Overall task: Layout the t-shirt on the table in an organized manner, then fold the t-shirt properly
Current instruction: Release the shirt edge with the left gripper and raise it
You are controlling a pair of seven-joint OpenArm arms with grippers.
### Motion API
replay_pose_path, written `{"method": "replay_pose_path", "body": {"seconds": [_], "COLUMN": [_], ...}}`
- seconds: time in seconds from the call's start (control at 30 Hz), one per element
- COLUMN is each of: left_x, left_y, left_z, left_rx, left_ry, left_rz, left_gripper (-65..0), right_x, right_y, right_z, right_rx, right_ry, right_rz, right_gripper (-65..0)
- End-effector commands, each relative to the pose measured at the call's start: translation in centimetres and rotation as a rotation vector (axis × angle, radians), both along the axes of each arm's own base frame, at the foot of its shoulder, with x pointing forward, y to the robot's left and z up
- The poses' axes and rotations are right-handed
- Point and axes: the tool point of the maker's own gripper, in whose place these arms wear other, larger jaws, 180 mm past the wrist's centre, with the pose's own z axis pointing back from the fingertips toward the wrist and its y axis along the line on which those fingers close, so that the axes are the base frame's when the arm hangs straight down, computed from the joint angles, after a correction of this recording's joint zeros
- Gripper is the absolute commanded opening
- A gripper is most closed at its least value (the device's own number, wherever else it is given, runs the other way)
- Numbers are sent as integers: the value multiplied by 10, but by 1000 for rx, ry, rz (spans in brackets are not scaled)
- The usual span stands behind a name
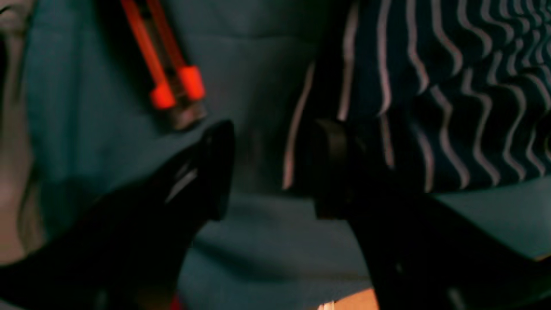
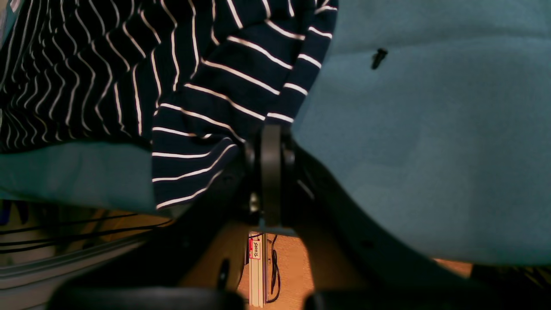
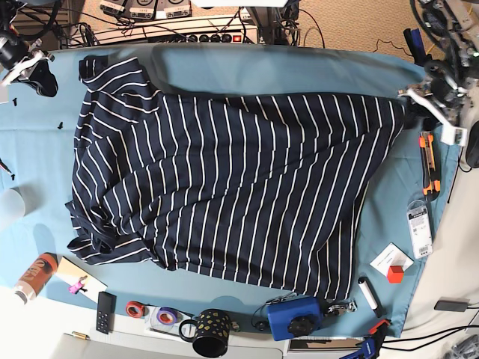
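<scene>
Across the teal-covered bench the striped t-shirt lies spread wide but not tidy: its body reaches from one side nearly to the other, with a rumpled bunch at the near corner on the base view's left and a sleeve thrown up toward the far corner.

The right end effector is pressed together on nothing, held in the air beside the shirt. The left end effector stands with its jaws apart just beside the opposite corner of the shirt; it hangs in the air, and nothing lies between them. Orange-handled cutters rest on the bench close by.

To my eye this is thin, light jersey. It will sag, wrinkle and slide rather than keep any shape, so a single pinch will drag only a local patch. The sensible holds are hems, shoulder seams and corners, taken in pairs and pulled gently apart to flatten it. The crumpled near corner looks the part most in need of smoothing before any fold.
</scene>
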Motion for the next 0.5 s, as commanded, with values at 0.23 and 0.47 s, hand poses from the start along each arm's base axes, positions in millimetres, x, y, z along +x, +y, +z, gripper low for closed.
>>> {"method": "replay_pose_path", "body": {"seconds": [0.23, 0.47], "left_x": [-4, -26], "left_y": [73, 96], "left_z": [100, 103], "left_rx": [-17, 38], "left_ry": [-297, -240], "left_rz": [131, 169], "left_gripper": [-355, -355], "right_x": [7, -19], "right_y": [0, -10], "right_z": [14, -29], "right_rx": [-5, 2], "right_ry": [-52, 84], "right_rz": [14, -87], "right_gripper": [-424, -424]}}
